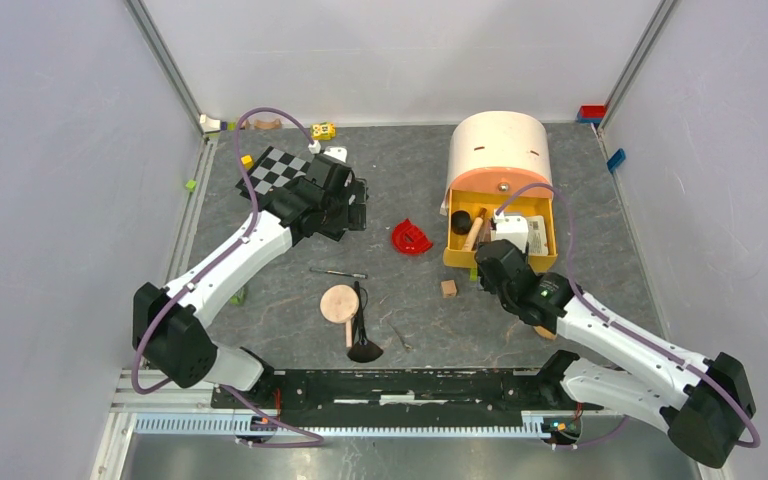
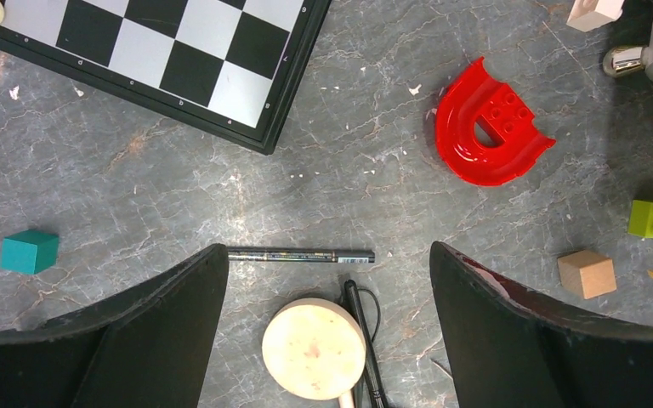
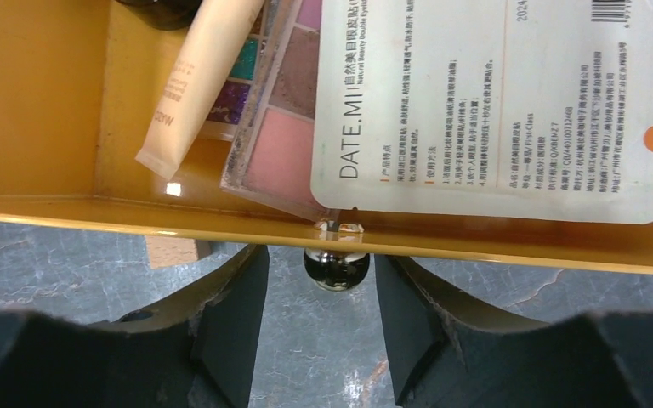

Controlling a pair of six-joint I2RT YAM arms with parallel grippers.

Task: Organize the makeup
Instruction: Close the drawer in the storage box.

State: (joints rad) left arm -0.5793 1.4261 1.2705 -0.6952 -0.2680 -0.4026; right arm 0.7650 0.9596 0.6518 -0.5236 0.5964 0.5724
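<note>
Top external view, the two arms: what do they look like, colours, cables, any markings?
Both the left arm and right arm have white link shells between bulky black joints, with a thin purple cable looping alongside each. A small green light glows on the right arm's wrist. The left gripper and right gripper have broad, tapering black fingers with scuffed edges.

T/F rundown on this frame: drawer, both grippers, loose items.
1. The yellow drawer is open. True.
2. The right gripper grips a brush. False: its fingers flank the drawer knob, with gaps.
3. The left gripper is open and empty. True.
4. The red curved piece lies in the drawer. False: it is on the table, outside.
5. A black brush lies beside the round compact. True.
</note>
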